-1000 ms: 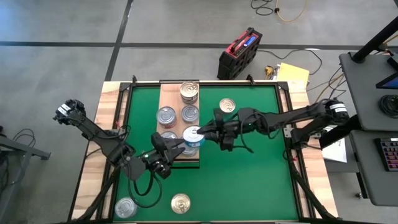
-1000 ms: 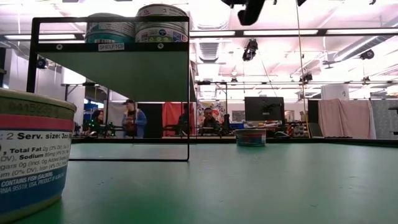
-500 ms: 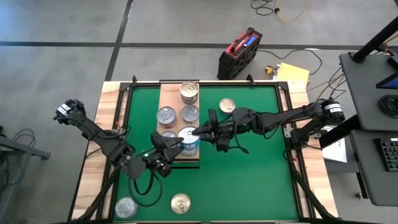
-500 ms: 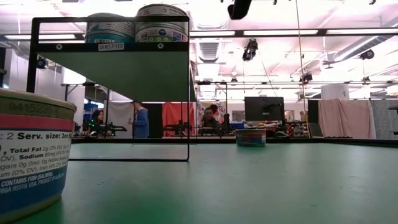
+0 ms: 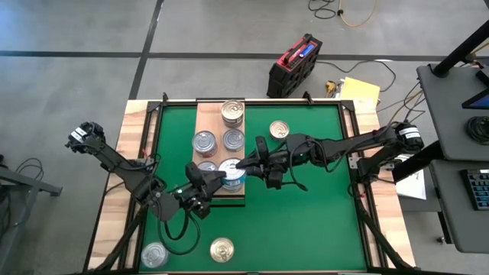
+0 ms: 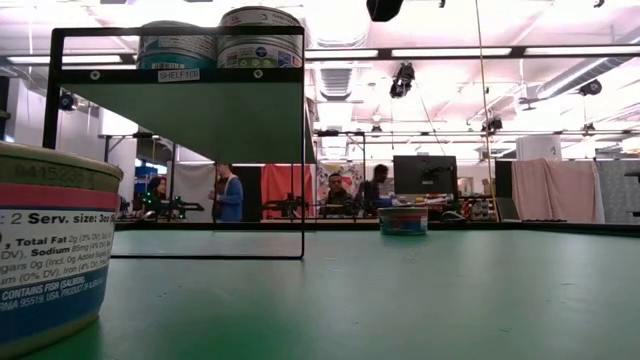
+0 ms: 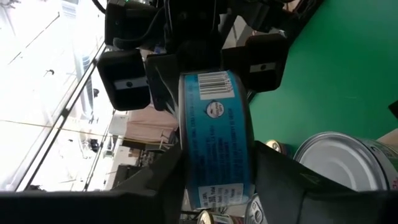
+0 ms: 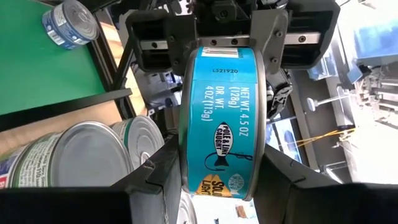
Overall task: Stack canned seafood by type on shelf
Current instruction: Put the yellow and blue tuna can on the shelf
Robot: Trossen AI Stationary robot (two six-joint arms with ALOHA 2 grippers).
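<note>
At the near left corner of the green-matted surface [image 5: 306, 221] a silver-lidded round flat tin [image 5: 153, 254] lay alone, with a gold-lidded round tin [image 5: 221, 249] just to its right along the near edge. In the low view, a tin with a pink-and-blue label [image 6: 50, 250] filled the left foreground.

The left pincer [image 5: 215, 182] reached in from the left over the near end of the light wooden board shelf [image 5: 203, 114]. Its fingers [image 7: 155, 186] sat on either side of a blue-labelled round tin [image 5: 232, 173] held level, close to the tin's flat faces; whether they pressed it could not be told.

On the shelf stood a gold-lidded tin [image 5: 232, 112] at the far end, then a pair of silver-lidded tins, the left [image 5: 203, 142] and the right [image 5: 233, 140], touching or nearly so. Nearer still, another silver lid [image 5: 207, 166] showed partly under the left pincer. The blue-labelled tin hung above the shelf's near right part, beside these.

The right pincer [image 5: 243, 163] came from the right and was clenched on the same blue-labelled tin [image 8: 221, 121], its dark fingers [image 8: 155, 168] flat against both faces in the right wrist view. So both pincers met at that one tin, facing each other.

Right of the shelf, on the green mat, a gold-lidded tin [image 5: 280, 131] stood apart, near the right arm's forearm. In the low view a small tin [image 6: 404, 221] stood far across the mat, and people [image 6: 230, 195] showed in the room beyond.
</note>
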